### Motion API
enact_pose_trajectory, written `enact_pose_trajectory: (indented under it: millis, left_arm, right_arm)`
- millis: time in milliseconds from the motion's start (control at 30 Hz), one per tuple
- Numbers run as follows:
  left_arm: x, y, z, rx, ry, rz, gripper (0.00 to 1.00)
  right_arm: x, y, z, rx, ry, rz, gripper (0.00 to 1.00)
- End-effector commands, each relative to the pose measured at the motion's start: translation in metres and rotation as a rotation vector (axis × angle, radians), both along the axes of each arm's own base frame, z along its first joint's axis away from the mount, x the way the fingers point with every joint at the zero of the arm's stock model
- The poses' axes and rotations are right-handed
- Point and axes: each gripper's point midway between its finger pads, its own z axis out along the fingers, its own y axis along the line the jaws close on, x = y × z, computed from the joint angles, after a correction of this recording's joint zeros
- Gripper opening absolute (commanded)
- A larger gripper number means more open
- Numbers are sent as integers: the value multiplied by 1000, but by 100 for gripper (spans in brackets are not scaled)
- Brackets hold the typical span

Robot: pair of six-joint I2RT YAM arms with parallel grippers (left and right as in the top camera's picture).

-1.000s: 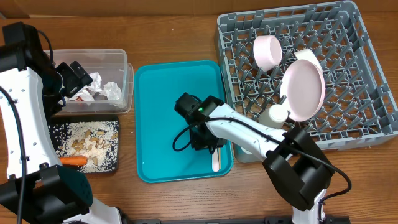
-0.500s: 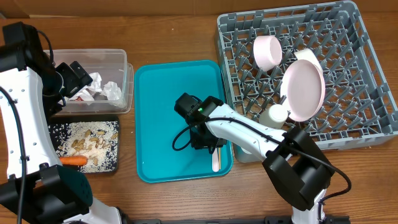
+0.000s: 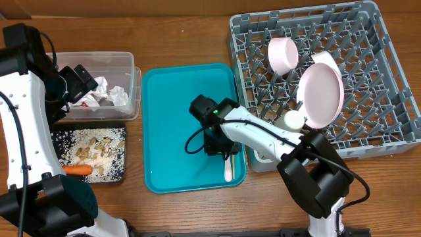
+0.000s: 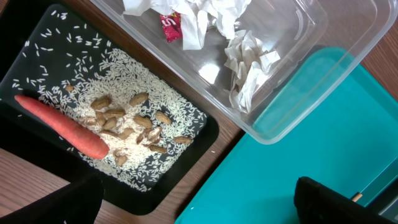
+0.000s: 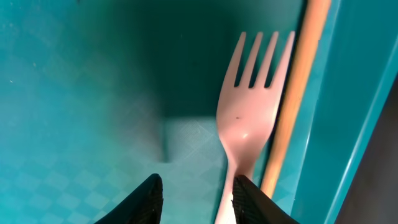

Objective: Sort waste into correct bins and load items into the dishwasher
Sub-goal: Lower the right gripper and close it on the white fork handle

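Fork and stick: We find the white plastic fork [image 5: 249, 124] and the thin pale wooden stick [image 5: 292, 99] lying side by side in the near right corner of the flat teal tray [image 3: 171, 118]. Neither has reached the rack.
Right tool: The right tool [image 5: 196, 199] hangs low over the fork, fingers part-way apart and clamped on nothing. The fork's handle runs between them, close to the finger on the stick's side.
Rack: To the right of the teal tray, the large square grey plastic dish rack [image 3: 388, 131] holds the light pink round plate [image 3: 321, 95], a light pink bowl [image 3: 283, 54], a second bowl [image 3: 327, 62] behind the plate and the small white cup [image 3: 294, 120].
Bins: On the left, the clear plastic tub [image 3: 133, 85] holds the crumpled white napkins [image 3: 105, 92] and the red wrapper [image 4: 170, 25]. The shallow black tray [image 3: 59, 141] nearer to us holds the small orange carrot [image 3: 79, 170] and the beige nut and grain scraps [image 3: 92, 153].
Left tool: The left tool [image 4: 196, 186] is spread wide and empty above the bins.
Done: We judge the waste fully sorted and the dishware loaded but for the fork and the stick.
Left: Only the fork and the stick seem to remain. We see nothing else loose on the wooden desk [image 3: 171, 33].
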Motion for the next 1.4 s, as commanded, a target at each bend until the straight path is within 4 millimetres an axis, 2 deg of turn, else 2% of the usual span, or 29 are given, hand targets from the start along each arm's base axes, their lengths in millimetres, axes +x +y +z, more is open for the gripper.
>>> enact_pose_trajectory:
  millis: [0, 267, 367, 667, 900, 1067, 1367]
  left_arm:
    - [-1, -3, 0, -14, 1, 10, 100]
    - [-1, -3, 0, -14, 1, 10, 100]
    - [-1, -3, 0, -14, 1, 10, 100]
    - [-1, -3, -1, -14, 1, 9, 100]
    - [-1, -3, -1, -14, 1, 9, 100]
    - [-1, -3, 0, -14, 1, 10, 100]
    - [-1, -3, 0, -14, 1, 10, 100]
  right_arm:
    - [-4, -1, -13, -2, 38, 24, 40]
    - [-3, -2, -15, -2, 40, 22, 40]
    - [-3, 3, -13, 26, 46, 69, 40]
    - [12, 13, 15, 35, 7, 74, 43]
    - [18, 3, 33, -35, -14, 76, 44]
    - [18, -13, 34, -113, -23, 80, 44]
    - [10, -20, 23, -136, 2, 81, 44]
